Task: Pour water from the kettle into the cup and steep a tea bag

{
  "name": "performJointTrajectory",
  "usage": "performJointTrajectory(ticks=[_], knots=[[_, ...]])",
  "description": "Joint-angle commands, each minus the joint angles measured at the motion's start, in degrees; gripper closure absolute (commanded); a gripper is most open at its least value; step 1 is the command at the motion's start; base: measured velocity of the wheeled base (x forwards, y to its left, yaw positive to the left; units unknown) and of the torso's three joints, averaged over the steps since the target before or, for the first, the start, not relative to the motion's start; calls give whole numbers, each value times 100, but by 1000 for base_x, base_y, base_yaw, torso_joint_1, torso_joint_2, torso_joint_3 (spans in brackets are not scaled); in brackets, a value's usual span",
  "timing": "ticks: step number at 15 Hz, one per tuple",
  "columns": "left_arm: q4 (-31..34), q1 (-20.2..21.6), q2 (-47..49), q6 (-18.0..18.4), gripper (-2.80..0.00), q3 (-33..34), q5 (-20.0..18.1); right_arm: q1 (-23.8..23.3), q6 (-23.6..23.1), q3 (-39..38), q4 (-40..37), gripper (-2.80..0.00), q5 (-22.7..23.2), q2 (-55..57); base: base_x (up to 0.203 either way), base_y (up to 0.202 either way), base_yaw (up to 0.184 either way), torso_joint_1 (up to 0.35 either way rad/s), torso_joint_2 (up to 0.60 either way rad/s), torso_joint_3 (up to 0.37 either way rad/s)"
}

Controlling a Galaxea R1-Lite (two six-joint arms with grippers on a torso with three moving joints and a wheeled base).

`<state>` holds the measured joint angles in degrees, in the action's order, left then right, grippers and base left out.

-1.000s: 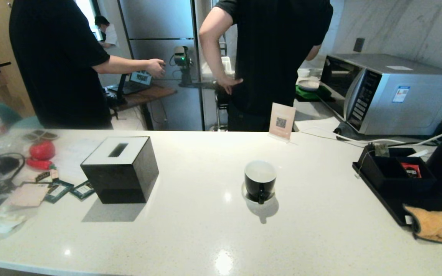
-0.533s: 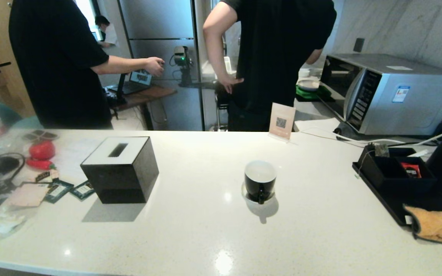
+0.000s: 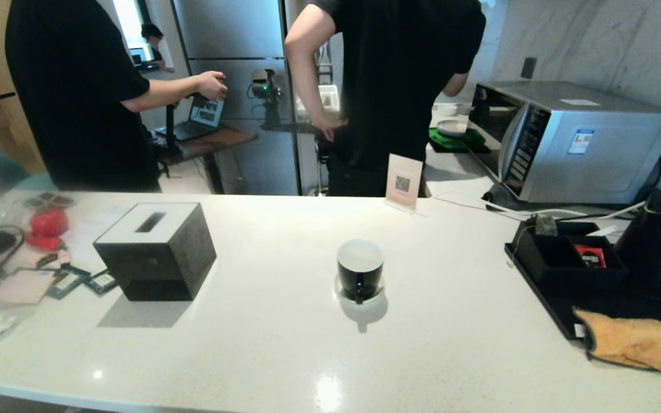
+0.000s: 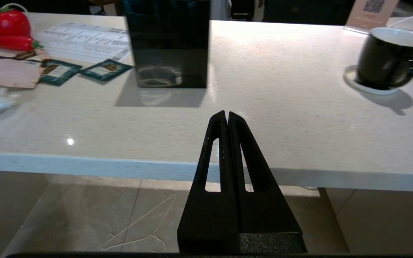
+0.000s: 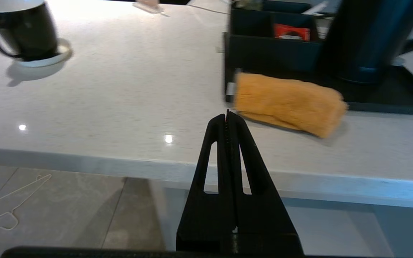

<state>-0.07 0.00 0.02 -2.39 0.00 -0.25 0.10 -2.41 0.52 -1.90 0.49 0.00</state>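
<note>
Countertop (image 3: 284, 355) scene: the cup (image 3: 360, 271) (interior white, apparently empty) stands mid-counter; the kettle (image 3: 660, 244) and tea bag (image 3: 544, 225), draped on the organizer (image 3: 566, 261) rim, lie right. Left gripper (image 4: 227, 115) and right gripper (image 5: 227, 115) hang pressed closed, empty. The view has shifted since earlier; the objects have not.

Glossy cup (image 3: 360, 269), seemingly fuzzy cloth (image 3: 632, 341)

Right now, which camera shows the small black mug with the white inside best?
The left wrist view: the small black mug shows sharp, handle and saucer visible. The head view shows it mid-counter, smaller. The right wrist view crops its rim.
</note>
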Motion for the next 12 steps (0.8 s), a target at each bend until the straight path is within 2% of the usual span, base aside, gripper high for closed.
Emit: performJointTrajectory(ticks=[1,6,12], knots=[[-1,0,6,-7,0,0,-2,-1,-5,0,-3,0,4,0,0,-194,3,4,2,-2],[7,0,6,10,0,0,-2,-1,-5,0,-3,0,4,0,0,-173,2,3,2,3],[7,0,6,3,0,0,-2,-1,-79,0,4,0,-6,0,0,-11,-1,0,0,0]])
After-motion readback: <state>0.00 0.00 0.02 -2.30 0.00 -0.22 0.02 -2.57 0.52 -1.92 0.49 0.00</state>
